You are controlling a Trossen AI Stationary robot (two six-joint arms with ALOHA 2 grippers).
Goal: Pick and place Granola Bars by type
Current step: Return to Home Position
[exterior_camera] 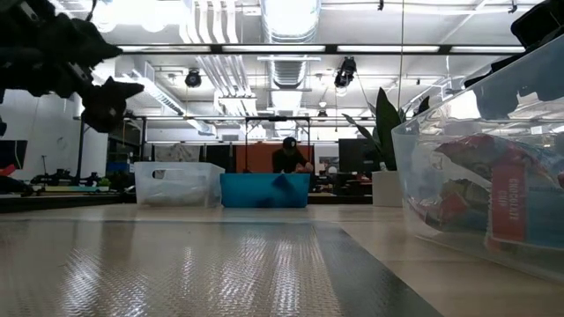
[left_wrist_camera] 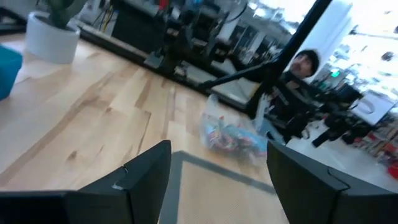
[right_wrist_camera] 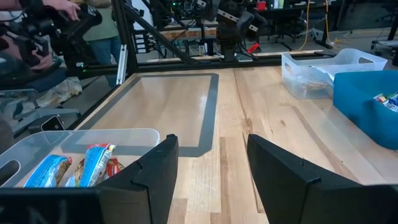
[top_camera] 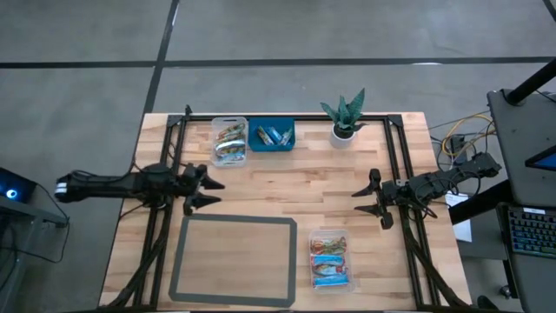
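Left gripper (top_camera: 214, 192) is hovering open and empty near the tabletop's left edge; right gripper (top_camera: 369, 205) likewise near the right edge. Granola bars (top_camera: 329, 259) are lying in a clear tub (top_camera: 312, 261) by the front edge; others are sitting in a second tub (top_camera: 215, 143) and a blue bin (top_camera: 251, 137) along the back edge.

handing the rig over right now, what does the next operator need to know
Left gripper and right gripper: jaws open, empty, above the wooden table.
Shiny wrapped granola bars lie in the far clear plastic tub, blue-wrapped bars in the teal plastic bin, and more bars in the near clear plastic tub.
Done: no bars loose on the table or the grey-bordered mat.
Left: probably only parking the arms.
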